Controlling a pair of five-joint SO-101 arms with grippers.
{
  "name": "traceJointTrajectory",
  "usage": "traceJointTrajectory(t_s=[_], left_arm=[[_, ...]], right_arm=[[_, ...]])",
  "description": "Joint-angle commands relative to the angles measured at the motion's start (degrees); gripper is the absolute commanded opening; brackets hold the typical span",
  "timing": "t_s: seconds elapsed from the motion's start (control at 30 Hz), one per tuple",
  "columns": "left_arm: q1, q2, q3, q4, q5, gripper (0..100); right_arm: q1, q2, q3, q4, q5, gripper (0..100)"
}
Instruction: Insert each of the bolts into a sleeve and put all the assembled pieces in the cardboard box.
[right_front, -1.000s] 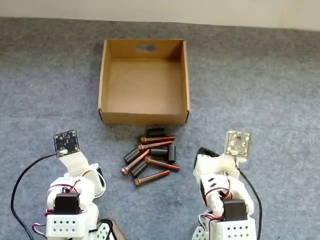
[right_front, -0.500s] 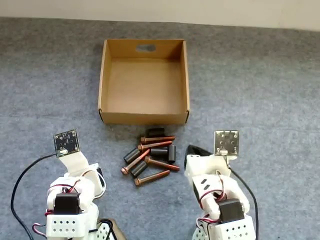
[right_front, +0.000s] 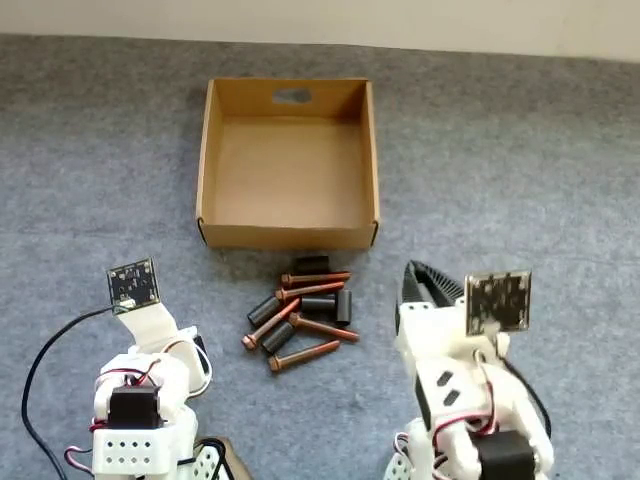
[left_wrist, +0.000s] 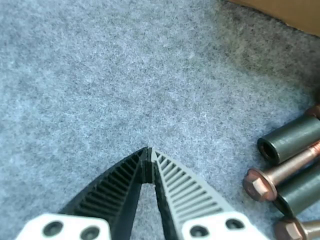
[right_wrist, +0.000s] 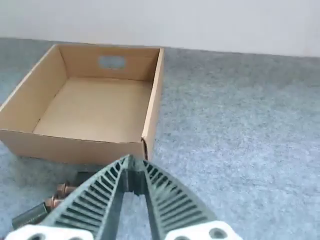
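Up went the right arm. It first swung a little toward the heap and then back, and now it stands taller than a moment ago. The left arm has not moved.

The right gripper has its two fingers pressed together, with nothing in them. The left gripper is the same, with its tips touching and nothing held.

The bolts and sleeves lie mixed in one heap on the grey bench, between the two grippers. As far as I can tell, no bolt is in a sleeve yet. The cardboard box sits just past the heap, ahead of the right gripper, and nothing is in it.

I think the job now is to pick up the first piece. To do it well, a gripper should spread its fingers before it goes down. It should take a piece at the edge of the heap, like the loose bolt nearest the arms, and pinch it across its middle. Then the other gripper can hold a sleeve steady, with its hole facing the bolt's thin end.
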Motion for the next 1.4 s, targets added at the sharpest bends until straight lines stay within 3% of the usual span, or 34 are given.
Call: traceJointTrajectory(t_s=[0.0, 0.2, 0.53, 0.67, 0.87, 1.0, 1.13, 1.37], left_arm=[[0.92, -0.22, 1.01, 0.26, 0.35, 1], [0.92, -0.22, 1.01, 0.26, 0.35, 1], [0.92, -0.22, 1.01, 0.26, 0.35, 1], [0.92, -0.22, 1.01, 0.26, 0.35, 1], [0.92, -0.22, 1.01, 0.26, 0.35, 1], [0.92, -0.22, 1.01, 0.26, 0.35, 1], [0.92, -0.22, 1.01, 0.26, 0.35, 1], [0.92, -0.22, 1.01, 0.26, 0.35, 1]], right_arm=[[0.66, 14.81, -9.45, 0.31, 3.34, 0.9], [2.33, 35.03, -18.42, 3.47, 3.78, 0.9], [2.68, 35.3, -14.55, 2.95, 5.8, 0.8], [2.42, 35.3, -7.6, -1.8, 6.15, 0.8], [-6.9, 35.82, 1.27, -4.7, 8.44, 1.2], [-14.73, 35.82, 2.95, -4.7, 8.18, 12.0], [-17.54, 35.82, 3.12, -5.93, 4.13, 27.6], [-17.63, 38.46, 4.35, -13.93, 0.18, 28.8]])
